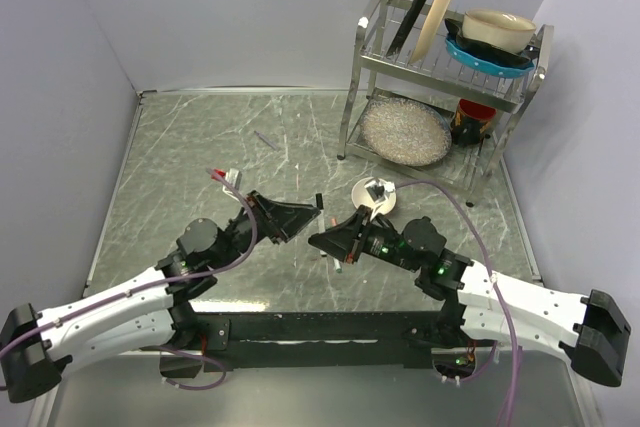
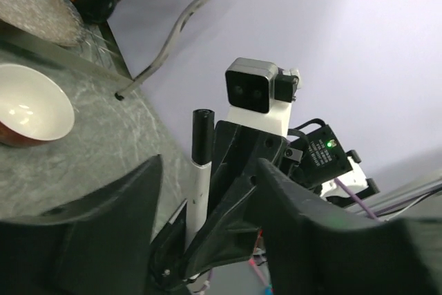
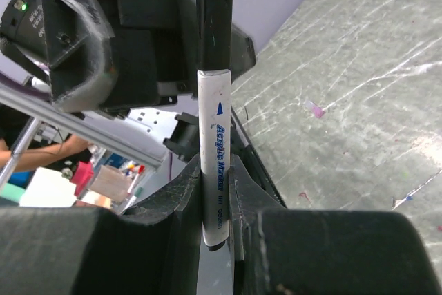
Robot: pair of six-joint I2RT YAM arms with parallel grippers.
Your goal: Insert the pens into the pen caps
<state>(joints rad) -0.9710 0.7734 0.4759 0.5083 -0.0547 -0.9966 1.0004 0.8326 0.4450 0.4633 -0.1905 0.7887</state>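
My right gripper (image 3: 215,170) is shut on a white-barrelled pen (image 3: 213,108), held upright with a black cap (image 3: 215,18) on its top end. In the top view the right gripper (image 1: 322,240) meets my left gripper (image 1: 312,219) at mid-table. The left gripper (image 2: 209,170) is open and empty, its wide-spread fingers on either side of the held pen (image 2: 199,184). A thin purplish pen (image 1: 264,140) lies farther back. A small pinkish cap (image 3: 315,109) lies on the table.
A small white bowl (image 1: 392,203) stands just behind the right gripper. A metal dish rack (image 1: 372,57) with plates, bowls and a glass dish stands at the back right. Grey walls close in the left, back and right sides.
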